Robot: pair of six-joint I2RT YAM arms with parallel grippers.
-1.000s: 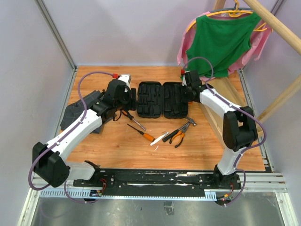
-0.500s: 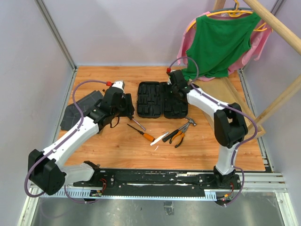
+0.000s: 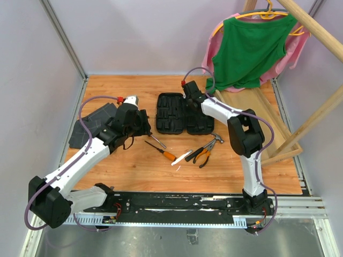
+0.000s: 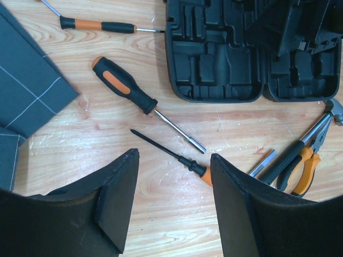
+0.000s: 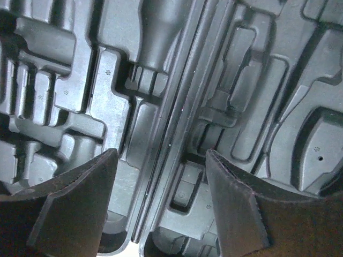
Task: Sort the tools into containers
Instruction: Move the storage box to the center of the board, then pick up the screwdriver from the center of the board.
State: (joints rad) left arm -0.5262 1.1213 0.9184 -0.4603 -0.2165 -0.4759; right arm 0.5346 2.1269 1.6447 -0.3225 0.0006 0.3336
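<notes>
Since a second ago the right gripper (image 3: 188, 103) has swung leftward from the case's right edge to over its middle, while the left gripper (image 3: 141, 123) has drawn back a little toward the near left. Closest to where the arms are bolted, the orange-and-black pliers (image 3: 202, 155) lie on the wooden table (image 3: 134, 171). The claw hammer (image 3: 216, 140) is just beyond them, its handle alongside theirs. To their left lies a thin orange-handled screwdriver (image 3: 162, 151), and just past it a stouter black-and-orange screwdriver (image 4: 126, 91).

From the left wrist I can see that gripper's jaws spread wide and gripping nothing. It hovers over the table with the thin screwdriver's shaft showing between the fingers (image 4: 115, 203). A third slim screwdriver (image 4: 102, 25) lies farther off, between the grey cloth (image 3: 91, 126) and the case.

Beyond the tools the black tool case (image 3: 171, 115) lies open flat, both halves showing bare moulded slots; every tool is outside it on the wood. The right gripper hangs close over the case's hinge line, jaws wide apart, one finger (image 5: 80, 209) over each half.
</notes>
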